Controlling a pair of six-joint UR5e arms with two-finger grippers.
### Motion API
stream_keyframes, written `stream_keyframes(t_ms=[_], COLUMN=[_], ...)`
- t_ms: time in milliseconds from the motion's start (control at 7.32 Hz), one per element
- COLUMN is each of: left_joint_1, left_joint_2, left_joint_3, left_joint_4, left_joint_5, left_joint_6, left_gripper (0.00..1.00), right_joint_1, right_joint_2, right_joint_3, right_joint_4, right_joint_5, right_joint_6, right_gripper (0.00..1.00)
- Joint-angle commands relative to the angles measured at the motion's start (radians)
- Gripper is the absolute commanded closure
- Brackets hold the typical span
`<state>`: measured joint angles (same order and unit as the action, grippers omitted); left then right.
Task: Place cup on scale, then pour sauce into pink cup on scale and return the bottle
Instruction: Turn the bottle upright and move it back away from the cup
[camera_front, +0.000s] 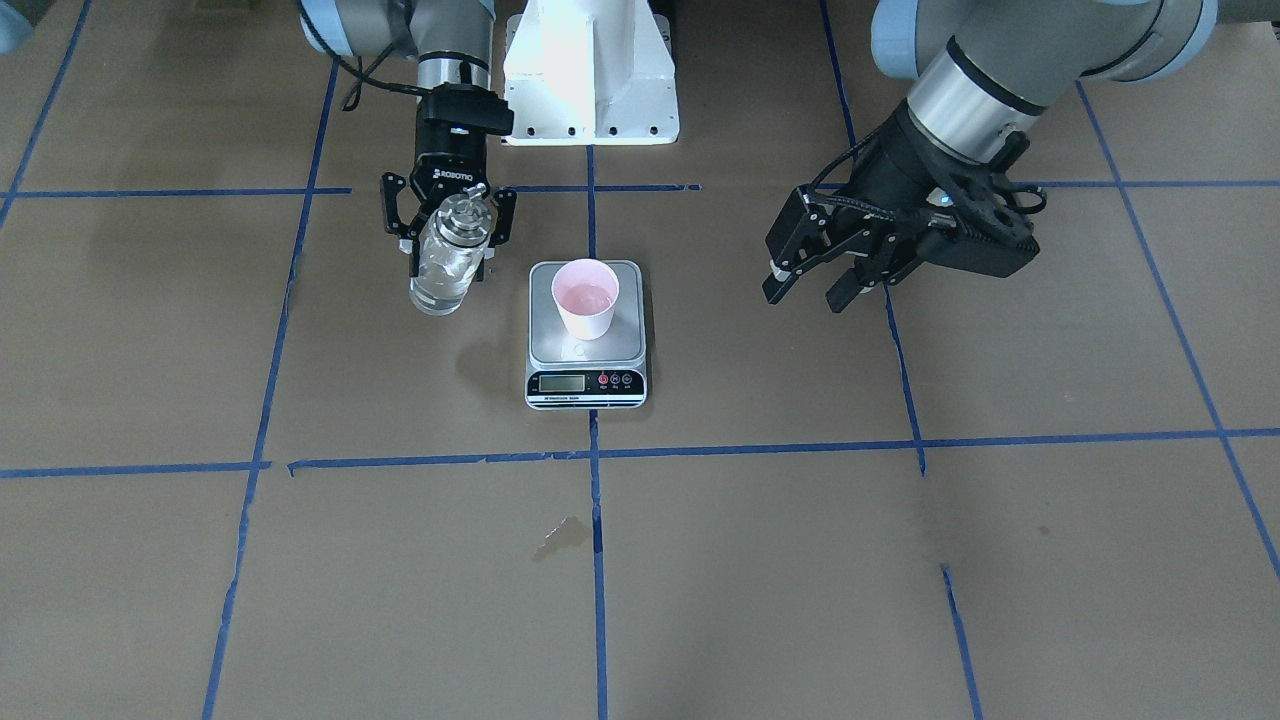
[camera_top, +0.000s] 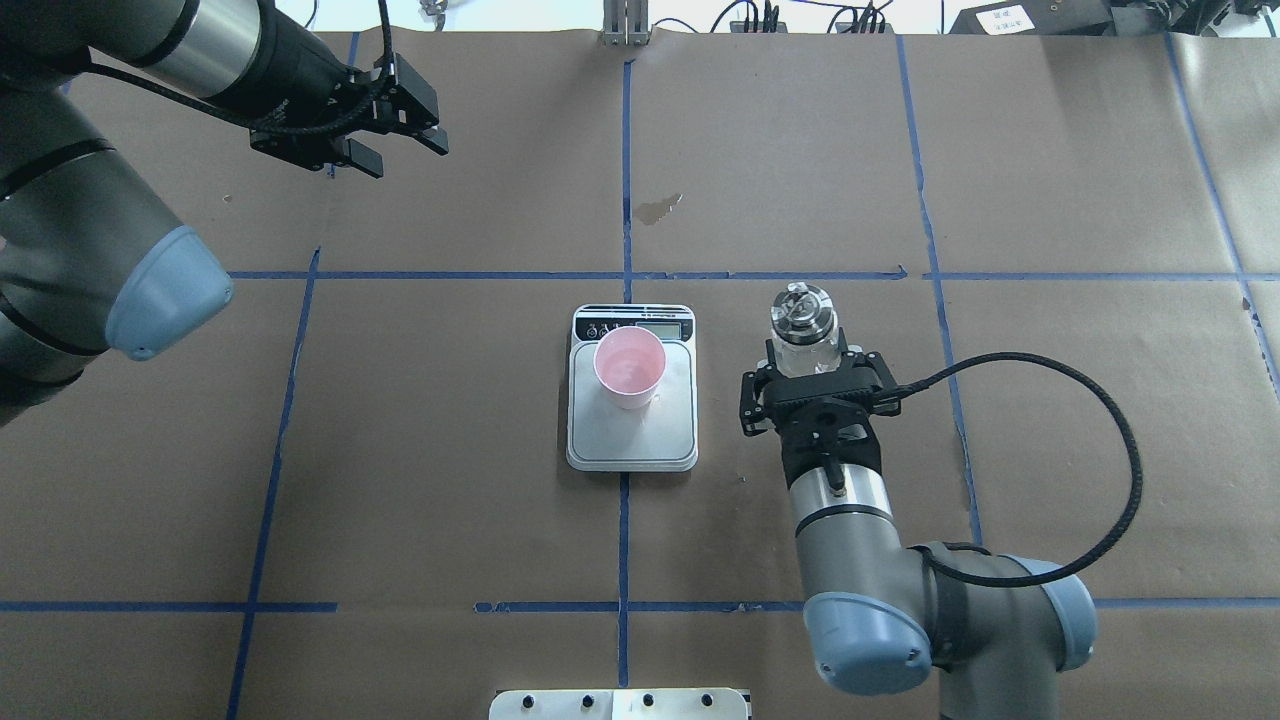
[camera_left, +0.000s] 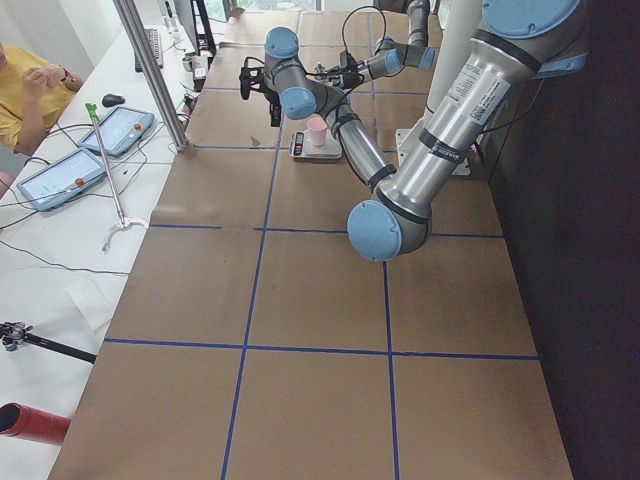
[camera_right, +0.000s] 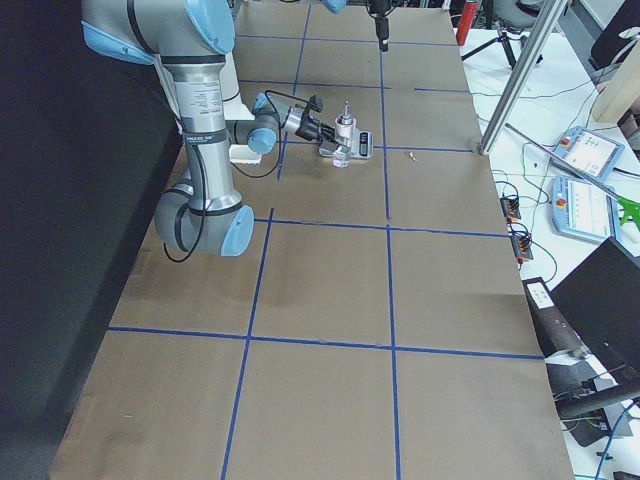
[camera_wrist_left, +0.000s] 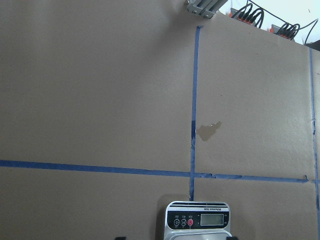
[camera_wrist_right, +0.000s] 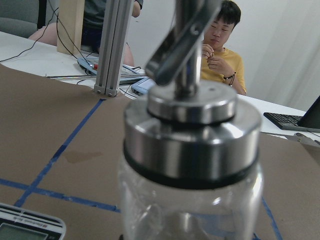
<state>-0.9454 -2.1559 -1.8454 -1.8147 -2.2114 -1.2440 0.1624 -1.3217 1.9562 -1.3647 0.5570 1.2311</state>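
Nearest the robot's base, the right hand (camera_top: 812, 356) is pinching the bottle (camera_top: 800, 325) by its glass body, one finger on each side, with the silver pour-spout cap above them. The bottle is held tilted in the air, just beside the scale (camera_top: 632, 448) on the robot's right and apart from it. Its base is clear of the bench (camera_top: 1050, 420). Clear sauce (camera_front: 438, 285) shows through the lower glass.

Next out, the scale sits on the blue tape line (camera_top: 623, 530) that runs down the middle of the bench, with its display and buttons on the side away from the robot. The cup (camera_top: 628, 368) stands upright on the steel platform, toward the display end, open mouth up. Its pink inside has a faint wet sheen at the bottom.

Beyond the scale, a small darker stain (camera_top: 657, 208) marks the brown paper just beside the same tape line.

Farthest out, on the robot's left, the left hand (camera_top: 405, 152) hangs over the bench with its fingers spread and nothing between them, well apart from the scale and cup
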Motion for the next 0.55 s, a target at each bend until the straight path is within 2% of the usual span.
stream_keyframes(t_ms=[0, 410], left_joint_1=[0.0, 0.0], left_joint_2=[-0.012, -0.025], left_joint_3=[0.002, -0.001], left_joint_4=[0.0, 0.002], left_joint_5=[0.004, 0.006], left_joint_6=[0.0, 0.0], left_gripper=[0.27, 0.27], right_joint_1=[0.032, 0.064], right_joint_2=[-0.141, -0.197], right_joint_3=[0.032, -0.046], right_joint_4=[0.041, 0.166], right_joint_5=[0.003, 0.004], right_joint_6=[0.176, 0.212], right_gripper=[1.0, 1.0])
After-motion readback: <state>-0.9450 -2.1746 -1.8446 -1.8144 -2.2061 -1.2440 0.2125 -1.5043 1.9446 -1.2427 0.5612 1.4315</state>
